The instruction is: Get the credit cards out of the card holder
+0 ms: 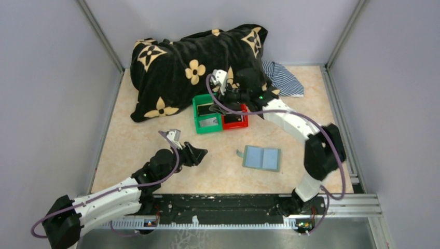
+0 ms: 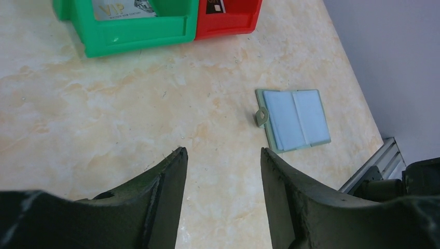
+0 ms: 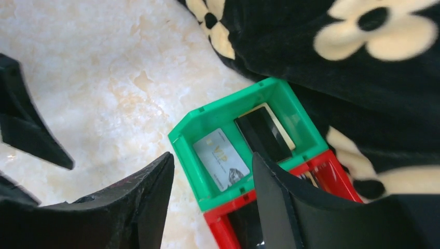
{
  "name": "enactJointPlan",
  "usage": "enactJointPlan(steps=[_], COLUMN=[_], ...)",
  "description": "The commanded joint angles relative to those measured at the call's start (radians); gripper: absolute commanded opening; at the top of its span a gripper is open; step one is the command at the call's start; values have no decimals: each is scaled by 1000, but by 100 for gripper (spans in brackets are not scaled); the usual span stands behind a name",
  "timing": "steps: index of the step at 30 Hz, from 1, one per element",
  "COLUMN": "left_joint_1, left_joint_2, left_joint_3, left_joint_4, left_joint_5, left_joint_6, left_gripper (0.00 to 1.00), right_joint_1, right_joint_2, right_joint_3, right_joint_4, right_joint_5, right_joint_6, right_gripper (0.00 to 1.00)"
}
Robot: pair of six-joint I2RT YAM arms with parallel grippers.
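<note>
my right gripper (image 3: 212, 158) hangs with its jaws spread wide and nothing between them. just past its dark, scuffed fingers (image 3: 155, 187) sits the green bin (image 3: 223, 108), a hard, glossy plastic box with square walls. the red bin (image 3: 311, 161) touches its side, partly hidden behind my right-hand finger. inside the green bin lie credit cards (image 3: 220, 161): a flat silver one printed "vip" nearest my fingertips, and beyond it a black card (image 3: 262, 134) resting on a tan one. something card-like lies in the red bin too, but i cannot make it out. a soft, plush black blanket (image 3: 311, 62) with cream flower shapes bunches right against the far walls of both bins, crowding that side. in the top view a striped cloth (image 1: 283, 78) peeks out from under it, off to the right of these fingers. my left gripper (image 2: 223, 153) is also parted and bare, low over the smooth, pale marbled table (image 2: 104, 104). the card holder (image 2: 296, 118) lies ahead and to the right of its fingertips, well apart. it is opened flat, its blue-grey inside up inside a grey-green border, with a small tab on the edge nearer my fingers. both bins stand further ahead to the left.
</note>
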Motion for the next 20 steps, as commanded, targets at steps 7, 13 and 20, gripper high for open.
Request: enactJointPlan(steps=[7, 13, 20], left_joint_1=[5, 5, 5], left_joint_2=[121, 102, 126], left_joint_3=[80, 79, 87], left_joint_4=[108, 114, 118], left_joint_5=[117, 119, 152], left_joint_6=[-21, -18, -27], left_gripper=[61, 62, 61], right_joint_1=[-109, -109, -109], right_joint_2=[-454, -530, -513], right_joint_3=[-490, -612, -609], right_joint_4=[390, 404, 414], right_joint_5=[115, 145, 128], right_joint_6=[287, 300, 309], right_gripper=[59, 59, 59])
